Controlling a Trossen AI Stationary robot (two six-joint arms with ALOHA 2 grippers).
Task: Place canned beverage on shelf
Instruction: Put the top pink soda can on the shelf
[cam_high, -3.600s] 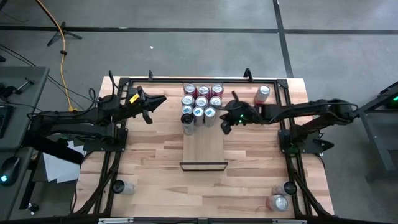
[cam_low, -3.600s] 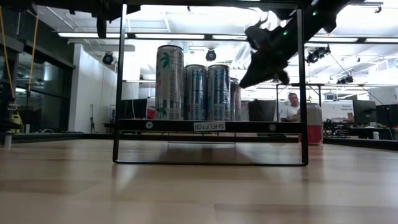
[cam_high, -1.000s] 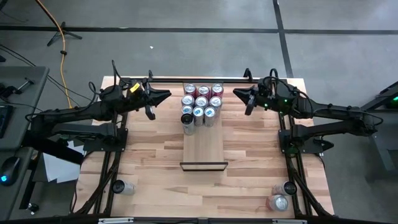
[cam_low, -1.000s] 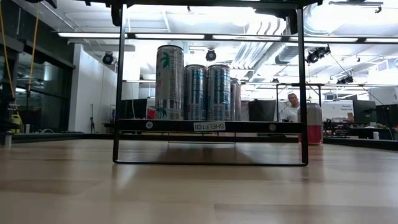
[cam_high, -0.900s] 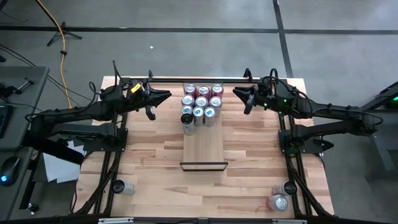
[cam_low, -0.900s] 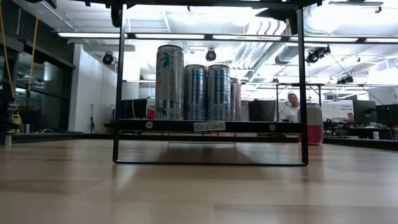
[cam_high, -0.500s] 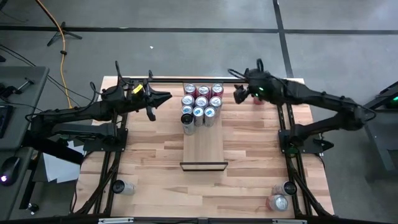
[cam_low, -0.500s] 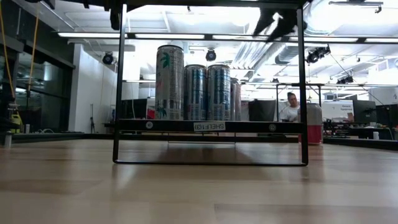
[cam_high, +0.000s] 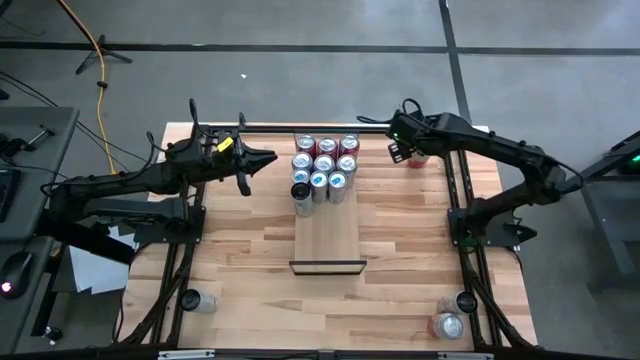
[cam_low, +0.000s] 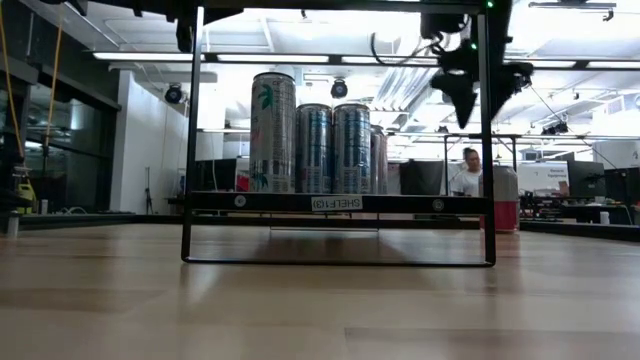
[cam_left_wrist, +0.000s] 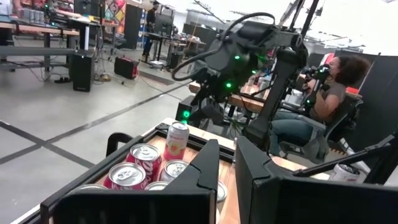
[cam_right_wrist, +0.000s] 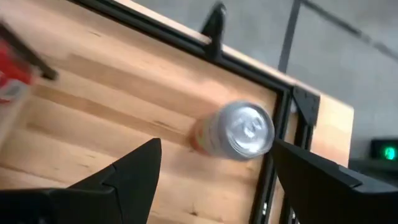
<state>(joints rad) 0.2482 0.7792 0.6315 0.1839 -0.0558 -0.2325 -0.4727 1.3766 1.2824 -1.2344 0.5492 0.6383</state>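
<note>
One light wood shelf (cam_high: 327, 238) at the high view's centre carries ten cans (cam_high: 324, 167) bunched at its upper end. A pink-red can (cam_right_wrist: 235, 132) stands alone at upper right, directly beneath the right gripper (cam_high: 400, 152), whose fingers are spread and empty. The left gripper (cam_high: 258, 160) hangs clenched, upper left.

Butcher-block table (cam_high: 240, 260): shelf (cam_high: 327, 238) centred, cans (cam_high: 323, 166) clustered at far end.

In the low view, front cans (cam_low: 312, 147) on the shelf (cam_low: 337, 203) hide those behind.
</note>
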